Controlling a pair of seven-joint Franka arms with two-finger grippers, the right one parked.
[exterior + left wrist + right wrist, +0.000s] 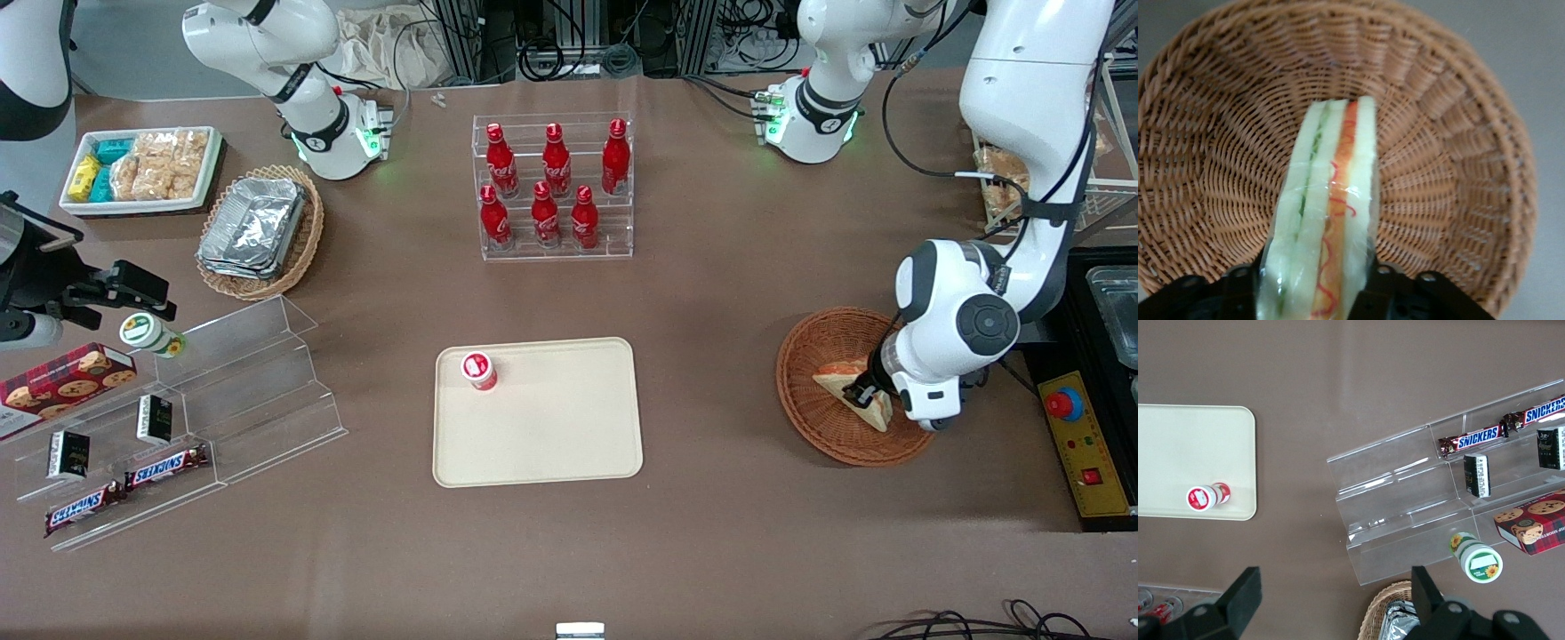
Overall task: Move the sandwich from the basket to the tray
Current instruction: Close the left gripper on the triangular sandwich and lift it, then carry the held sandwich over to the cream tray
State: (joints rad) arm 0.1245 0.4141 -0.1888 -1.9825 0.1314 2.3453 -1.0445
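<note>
Worktop (711, 533) of brown cloth carries everything here, and one wide item on it is the cream tray (551, 444), which lies well apart from the basket (805, 418), toward the parked arm's end. A small red-capped cup (478, 370) stands on one corner of the tray; the rest of it is bare. The round reddish-brown basket holds only the sandwich (1328, 220), a wrapped wedge standing on edge. The hand (1315, 283) is down in the basket, closed on the sandwich across its bread faces, with one finger (1238, 283) pressing each side.

Risk lies chiefly in the grip, I judge. The wrapper looks slick and the bread soft, so the wedge could slide out between the fingers on the lift or the carry over open worktop. Squeezing harder would likely crush it. A low lift might also catch the wedge's tip on the basket's raised rim and drag the light basket along. At the tray, a drop too near the cup could knock it over.
</note>
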